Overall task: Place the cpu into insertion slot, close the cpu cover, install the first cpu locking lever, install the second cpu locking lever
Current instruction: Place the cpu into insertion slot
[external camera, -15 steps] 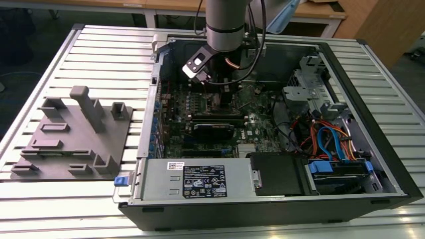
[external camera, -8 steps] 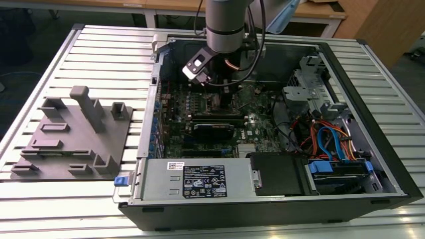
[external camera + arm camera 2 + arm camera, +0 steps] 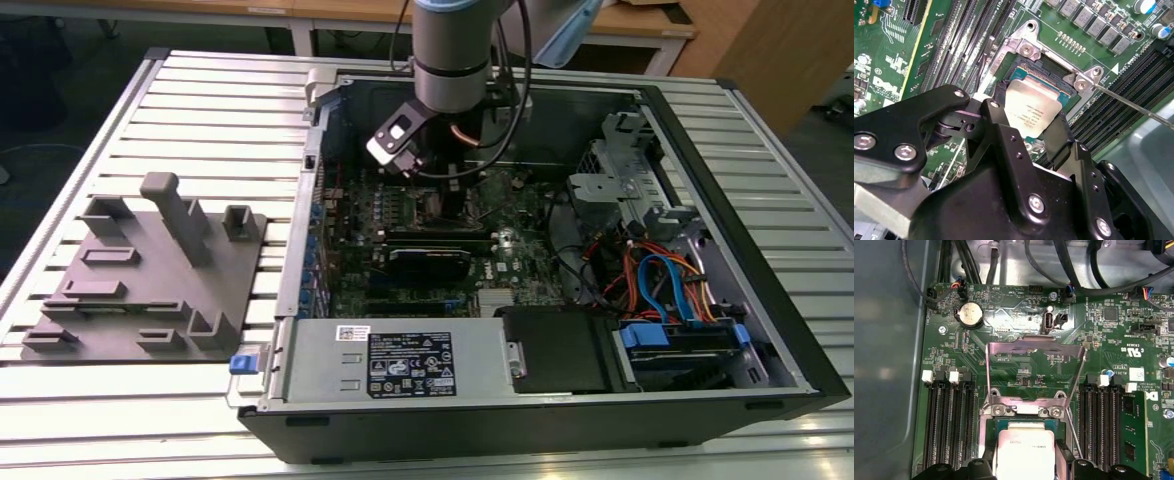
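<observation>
The cpu [image 3: 1033, 107] is a silvery square chip held between my black fingers [image 3: 995, 111], tilted just above the insertion slot [image 3: 1046, 75]. In the first wrist view the cpu [image 3: 1024, 450] sits low over the insertion slot [image 3: 1024, 426]. The cpu cover [image 3: 1034, 345], a thin silver frame with a window, stands swung open behind it. A thin locking lever [image 3: 1134, 105] juts out beside the socket, and the lever [image 3: 1072, 427] also shows in the first wrist view. My gripper [image 3: 1029, 122] is shut on the chip. In the exterior view my gripper [image 3: 447, 195] reaches down into the open computer case [image 3: 781, 290].
Long black memory slots [image 3: 949, 425] flank the socket on both sides. A coin battery [image 3: 969, 314] and cables [image 3: 1094, 270] lie beyond the cover. A grey fixture plate [image 3: 147, 270] rests on the exterior view's left. A drive cage [image 3: 627, 190] and coloured wiring [image 3: 667, 280] fill the case's right.
</observation>
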Tool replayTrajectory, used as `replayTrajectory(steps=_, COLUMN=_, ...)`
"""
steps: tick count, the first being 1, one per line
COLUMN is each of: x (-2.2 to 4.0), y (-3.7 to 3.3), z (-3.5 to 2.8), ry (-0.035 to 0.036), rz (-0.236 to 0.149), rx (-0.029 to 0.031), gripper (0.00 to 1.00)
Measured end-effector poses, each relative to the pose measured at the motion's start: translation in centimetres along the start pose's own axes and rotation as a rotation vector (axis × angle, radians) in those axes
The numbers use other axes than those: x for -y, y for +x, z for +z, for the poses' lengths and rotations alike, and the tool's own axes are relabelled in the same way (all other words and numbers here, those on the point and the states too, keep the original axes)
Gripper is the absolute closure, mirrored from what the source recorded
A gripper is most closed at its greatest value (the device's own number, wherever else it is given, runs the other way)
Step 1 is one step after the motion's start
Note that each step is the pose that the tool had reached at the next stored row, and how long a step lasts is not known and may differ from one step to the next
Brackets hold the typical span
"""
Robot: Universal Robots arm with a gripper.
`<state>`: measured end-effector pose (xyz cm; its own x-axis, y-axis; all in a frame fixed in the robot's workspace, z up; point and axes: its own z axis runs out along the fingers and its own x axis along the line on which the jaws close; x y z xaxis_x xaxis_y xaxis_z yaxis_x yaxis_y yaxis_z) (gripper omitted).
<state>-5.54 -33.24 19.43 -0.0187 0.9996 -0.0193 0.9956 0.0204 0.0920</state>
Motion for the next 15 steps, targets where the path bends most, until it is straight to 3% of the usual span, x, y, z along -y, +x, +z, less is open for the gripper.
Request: replayTrajectory(steps=15, x=0.21, y=0.01, z=0.11, ry=0.0, rz=0.012, rx=-0.001, gripper=0.46)
